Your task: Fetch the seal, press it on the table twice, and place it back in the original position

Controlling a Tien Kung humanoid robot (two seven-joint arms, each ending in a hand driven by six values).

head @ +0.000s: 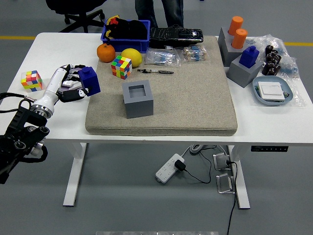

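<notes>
My left hand (pixel 74 89) is shut on the blue seal (pixel 90 80), a small blue block with a narrower top. It holds the seal low over the left edge of the tan mat (pixel 190 93). I cannot tell if the seal touches the surface. The grey holder block (pixel 138 99) with a square hollow stands empty on the mat, to the right of the seal. My right arm is out of view.
Two colour cubes (pixel 31 81) (pixel 121 66), an orange (pixel 105 52), a lemon (pixel 131 57) and a blue bin (pixel 126 32) lie behind. A second blue seal in a grey holder (pixel 246 65), orange cylinders (pixel 237 30) and a tray (pixel 273 92) sit at right. A person's legs (pixel 159 12) stand at the far edge.
</notes>
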